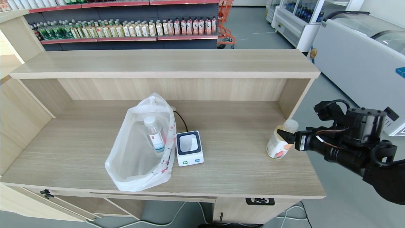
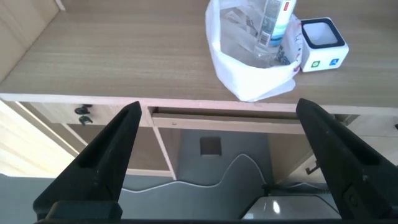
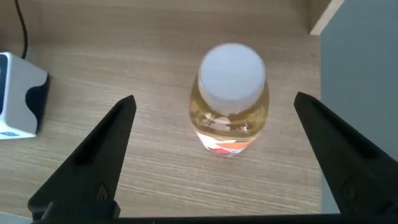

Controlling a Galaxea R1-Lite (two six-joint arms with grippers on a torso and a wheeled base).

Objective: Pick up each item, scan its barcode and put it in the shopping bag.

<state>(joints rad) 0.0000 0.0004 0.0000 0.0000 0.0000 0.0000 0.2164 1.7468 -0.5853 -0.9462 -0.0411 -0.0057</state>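
On the desk point(image 1: 240, 126), the shopping bag point(image 1: 133, 164) sits left of centre with a bottle point(image 1: 154, 133) inside it. The scanner point(image 1: 189, 148) is just beside the bag's right. A second bottle point(image 1: 277, 144) stands well apart, centre right.

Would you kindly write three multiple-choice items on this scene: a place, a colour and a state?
1. The scanner stands: A inside the shopping bag; B beside it, to the robot's right; C behind it.
2. The cap of the yellow-drink bottle is: A red; B white; C green.
3. The right claw is: A open; B shut on the bottle; C shut on the bag.
Answers: B, it sits just right of the bag; B, the right wrist view shows a white cap; A, its fingers stand wide apart either side of the bottle.
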